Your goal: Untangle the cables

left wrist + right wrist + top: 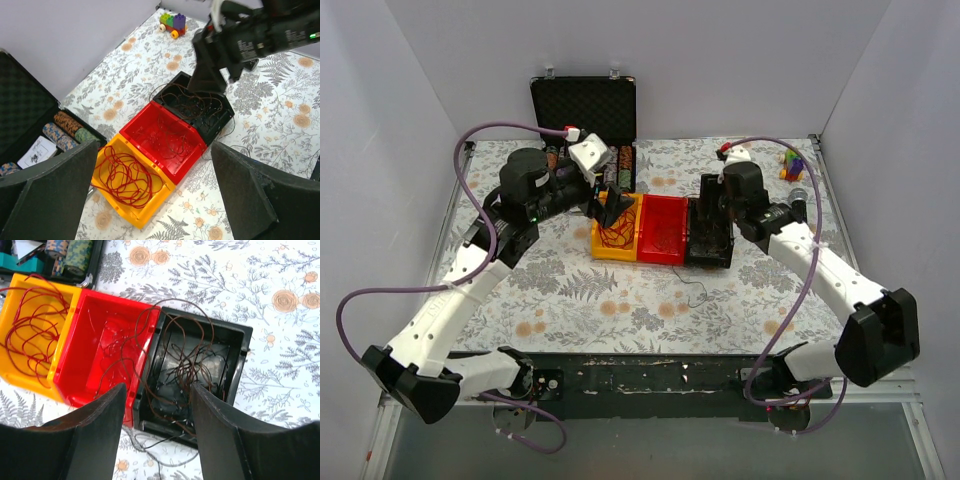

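The cables lie in three joined bins. A nest of red wire [125,175] fills the yellow bin [603,247]. Thin dark brown wires [182,365] loop across the red bin [662,232] and the black bin [711,240], and one strand [165,452] trails onto the table in front. My left gripper [155,150] is open and empty, hovering above the yellow and red bins. My right gripper [157,390] is open and empty, above the back half of the black bin, its fingers [95,435] on either side of the brown loops without touching them.
An open black case [584,110] with poker chips [65,127] stands behind the yellow bin. A toy of coloured bricks [792,165] sits at the back right. The right arm [250,35] hangs over the black bin. White walls enclose the flowered table [620,300].
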`<state>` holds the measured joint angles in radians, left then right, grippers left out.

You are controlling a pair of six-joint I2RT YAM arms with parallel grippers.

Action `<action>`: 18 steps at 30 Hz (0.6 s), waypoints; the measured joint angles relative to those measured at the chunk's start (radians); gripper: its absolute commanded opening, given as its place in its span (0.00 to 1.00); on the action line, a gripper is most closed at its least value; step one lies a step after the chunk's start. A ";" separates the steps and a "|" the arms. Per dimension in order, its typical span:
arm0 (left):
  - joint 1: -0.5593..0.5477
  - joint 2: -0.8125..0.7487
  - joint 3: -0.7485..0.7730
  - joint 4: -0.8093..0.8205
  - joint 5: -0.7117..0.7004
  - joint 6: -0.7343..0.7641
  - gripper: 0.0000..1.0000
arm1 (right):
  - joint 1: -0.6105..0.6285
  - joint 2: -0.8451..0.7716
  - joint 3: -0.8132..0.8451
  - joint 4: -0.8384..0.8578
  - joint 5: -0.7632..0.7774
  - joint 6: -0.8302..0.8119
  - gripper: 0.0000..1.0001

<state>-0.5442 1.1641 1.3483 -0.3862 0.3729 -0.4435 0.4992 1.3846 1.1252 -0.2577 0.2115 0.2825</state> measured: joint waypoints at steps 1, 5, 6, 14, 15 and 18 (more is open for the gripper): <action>0.010 0.001 -0.003 -0.013 0.005 -0.006 0.98 | 0.003 -0.025 -0.011 -0.007 -0.003 0.001 0.57; 0.047 0.003 -0.016 -0.034 0.032 -0.020 0.98 | 0.021 -0.102 -0.055 -0.048 -0.004 0.004 0.50; 0.055 0.003 -0.021 -0.036 0.039 -0.023 0.98 | 0.027 -0.121 -0.071 -0.051 -0.005 0.006 0.49; 0.117 0.006 -0.117 -0.039 0.095 -0.025 0.97 | 0.096 -0.257 -0.231 -0.109 -0.002 0.010 0.61; 0.125 0.006 -0.135 -0.040 0.101 -0.025 0.96 | 0.126 -0.278 -0.256 -0.116 0.001 0.011 0.62; 0.146 0.006 -0.176 -0.046 0.114 -0.024 0.95 | 0.232 -0.315 -0.320 -0.140 0.013 0.032 0.63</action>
<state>-0.3985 1.1706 1.1721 -0.4324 0.4870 -0.4679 0.7315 1.0698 0.8051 -0.3977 0.2249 0.3149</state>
